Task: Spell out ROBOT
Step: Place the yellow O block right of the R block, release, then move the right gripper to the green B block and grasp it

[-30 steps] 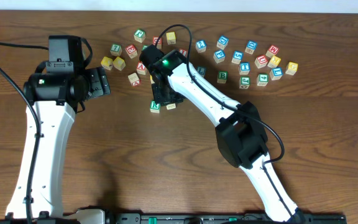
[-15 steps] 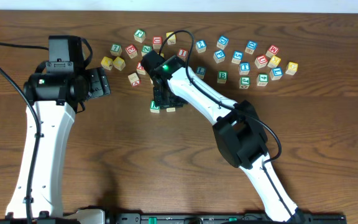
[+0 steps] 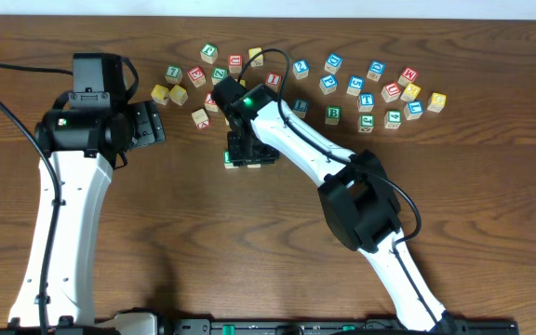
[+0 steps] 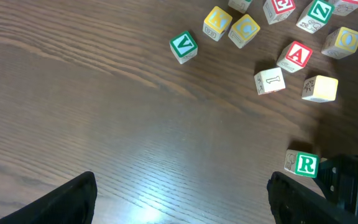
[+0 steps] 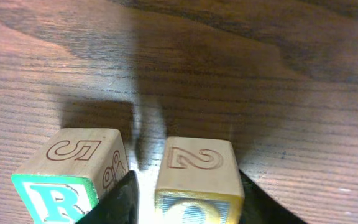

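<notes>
A green R block [image 3: 232, 159] sits on the wooden table; it also shows in the left wrist view [image 4: 303, 163] and the right wrist view [image 5: 73, 165]. My right gripper [image 3: 248, 147] is part open around a yellow-edged O block [image 5: 197, 168] with a 2 on its side, low at the table just right of the R block with a narrow gap between them. In the overhead view the O block [image 3: 255, 162] is mostly hidden under the gripper. My left gripper [image 3: 153, 124] is open and empty, left of the blocks [image 4: 182, 208].
Several loose letter blocks lie in a band along the back of the table [image 3: 342, 88]. A green V block [image 4: 183, 46], two yellow blocks [image 4: 232, 26] and a red A block [image 4: 297, 56] lie near the left gripper.
My right gripper has moved slightly down and left with the O block, bringing it close beside the R block. The left arm has not moved.
</notes>
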You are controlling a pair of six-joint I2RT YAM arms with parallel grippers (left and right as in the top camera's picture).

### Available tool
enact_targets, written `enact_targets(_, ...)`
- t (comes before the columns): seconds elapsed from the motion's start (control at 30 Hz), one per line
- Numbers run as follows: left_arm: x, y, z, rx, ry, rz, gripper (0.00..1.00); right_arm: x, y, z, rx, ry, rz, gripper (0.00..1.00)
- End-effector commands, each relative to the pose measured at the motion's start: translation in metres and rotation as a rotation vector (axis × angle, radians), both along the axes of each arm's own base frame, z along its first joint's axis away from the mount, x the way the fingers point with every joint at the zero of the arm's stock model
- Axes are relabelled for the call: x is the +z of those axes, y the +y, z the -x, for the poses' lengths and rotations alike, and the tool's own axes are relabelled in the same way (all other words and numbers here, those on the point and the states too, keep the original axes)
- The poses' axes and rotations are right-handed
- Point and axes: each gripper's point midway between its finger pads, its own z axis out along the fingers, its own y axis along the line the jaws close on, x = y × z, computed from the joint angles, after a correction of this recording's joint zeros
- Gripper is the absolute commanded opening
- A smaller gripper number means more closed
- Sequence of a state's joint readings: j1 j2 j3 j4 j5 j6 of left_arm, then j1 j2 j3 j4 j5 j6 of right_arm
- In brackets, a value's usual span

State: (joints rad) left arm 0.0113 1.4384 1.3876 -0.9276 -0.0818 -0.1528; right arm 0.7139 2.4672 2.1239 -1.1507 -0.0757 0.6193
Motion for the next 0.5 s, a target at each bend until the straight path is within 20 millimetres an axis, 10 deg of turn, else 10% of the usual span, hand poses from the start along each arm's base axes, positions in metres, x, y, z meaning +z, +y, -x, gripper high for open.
enact_targets(0.0,0.007,0.004,-0.002,0.003,-0.014,-0.016,0.86,0.015,0.004,0.001,0.026,-0.019,-0.019,0.38)
enact_targets(0.23,0.007,0.004,-0.002,0.003,-0.015,-0.016,0.86,0.033,-0.012,-0.012,0.095,-0.099,0.049,0.43)
enact_targets(0.47,0.007,0.004,-0.002,0.003,-0.015,-0.016,0.86,0.094,-0.020,-0.035,0.114,-0.217,-0.014,0.53)
